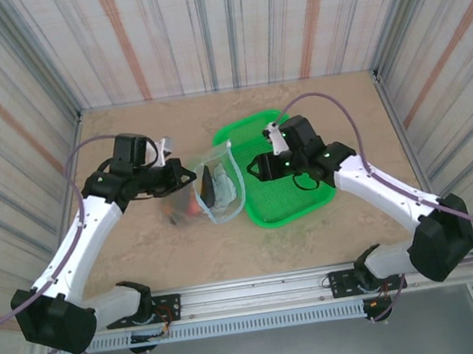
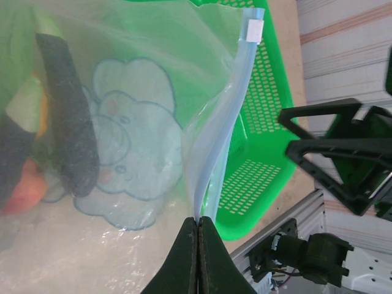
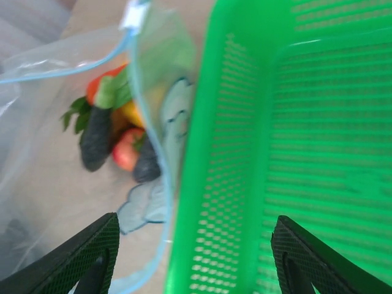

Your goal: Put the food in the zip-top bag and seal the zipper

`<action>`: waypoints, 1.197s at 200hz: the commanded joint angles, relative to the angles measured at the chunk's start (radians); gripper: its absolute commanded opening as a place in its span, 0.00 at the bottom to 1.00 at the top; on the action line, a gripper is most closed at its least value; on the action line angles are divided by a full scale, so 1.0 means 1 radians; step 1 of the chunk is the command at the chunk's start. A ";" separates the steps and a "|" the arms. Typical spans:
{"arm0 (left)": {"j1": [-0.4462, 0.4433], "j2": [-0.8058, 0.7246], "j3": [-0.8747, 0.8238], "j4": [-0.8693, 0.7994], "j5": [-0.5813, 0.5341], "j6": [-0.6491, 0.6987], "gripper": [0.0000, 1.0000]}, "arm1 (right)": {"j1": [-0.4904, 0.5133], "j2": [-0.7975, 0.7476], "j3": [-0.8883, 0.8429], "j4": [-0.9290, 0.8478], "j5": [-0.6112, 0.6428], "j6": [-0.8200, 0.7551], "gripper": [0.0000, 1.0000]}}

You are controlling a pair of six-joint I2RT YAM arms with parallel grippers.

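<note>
Left claw [image 2: 197,228] was pressed tight together, pinching the lower end of the zipper [image 2: 223,141]. That pale-blue strip climbed from the fingertips at the bottom centre of the left wrist view to a white slider tab [image 2: 253,29] near the top edge. The zip-top bag [image 2: 141,153] spread out to the left of the strip, with a cartoon print on its clear skin.

From above, the left claw [image 1: 186,176] sat just left of centre. The bag [image 1: 220,183] stood immediately to its right, between the two claws and touching the left rim of the green basket [image 1: 291,200].

The right claw [image 1: 255,168] stood spread wide and gripped nothing. It hung over the basket's left edge, just beside the bag.

In the right wrist view its two dark fingers [image 3: 92,257] framed the bottom corners, with the basket [image 3: 306,122] taking up the right half. The food [image 3: 116,135] lay bunched inside the bag [image 3: 37,153] in the upper left. It was blurred, though I made out dark long pieces and what looked like a round red apple or peach.
</note>
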 commanded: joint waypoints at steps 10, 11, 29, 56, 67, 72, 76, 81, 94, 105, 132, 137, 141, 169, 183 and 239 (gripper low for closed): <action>-0.006 -0.016 -0.047 0.076 0.095 -0.039 0.00 | 0.030 0.091 0.037 0.094 -0.075 0.063 0.70; -0.006 -0.016 -0.047 0.077 0.097 -0.039 0.00 | 0.031 0.095 0.038 0.096 -0.076 0.065 0.70; -0.006 -0.016 -0.053 0.087 0.100 -0.046 0.00 | 0.028 0.135 0.057 0.138 -0.074 0.095 0.70; -0.006 -0.019 -0.064 0.111 0.112 -0.063 0.00 | -0.006 0.159 0.056 0.235 -0.163 0.154 0.68; -0.006 -0.021 -0.068 0.116 0.108 -0.068 0.00 | -0.019 0.156 0.036 0.297 -0.214 0.193 0.69; -0.005 -0.021 -0.073 0.120 0.108 -0.070 0.00 | -0.025 0.154 0.023 0.334 -0.241 0.213 0.70; -0.006 -0.021 -0.075 0.123 0.107 -0.071 0.00 | -0.028 0.152 0.012 0.361 -0.258 0.232 0.72; -0.006 -0.021 -0.079 0.128 0.107 -0.074 0.00 | -0.031 0.152 0.001 0.388 -0.279 0.254 0.76; -0.007 -0.017 -0.093 0.155 0.125 -0.087 0.00 | -0.036 0.150 -0.028 0.462 -0.318 0.311 0.83; -0.014 -0.012 -0.103 0.177 0.135 -0.097 0.00 | -0.038 0.156 -0.042 0.500 -0.323 0.357 0.87; -0.058 0.015 -0.125 0.243 0.166 -0.116 0.11 | -0.041 0.189 -0.043 0.520 -0.278 0.450 0.88; -0.070 0.021 -0.130 0.259 0.178 -0.122 0.17 | -0.042 0.196 -0.042 0.523 -0.269 0.463 0.88; -0.081 0.026 -0.134 0.277 0.190 -0.130 0.23 | -0.042 0.201 -0.042 0.521 -0.259 0.471 0.88; -0.131 0.088 -0.161 0.394 0.295 -0.179 0.50 | -0.030 0.220 -0.022 0.475 -0.199 0.494 0.83; -0.144 0.107 -0.168 0.390 0.285 -0.175 0.55 | -0.014 0.222 -0.006 0.439 -0.174 0.481 0.77; -0.156 0.108 -0.196 0.417 0.284 -0.173 0.53 | 0.004 0.249 0.038 0.335 -0.111 0.466 0.45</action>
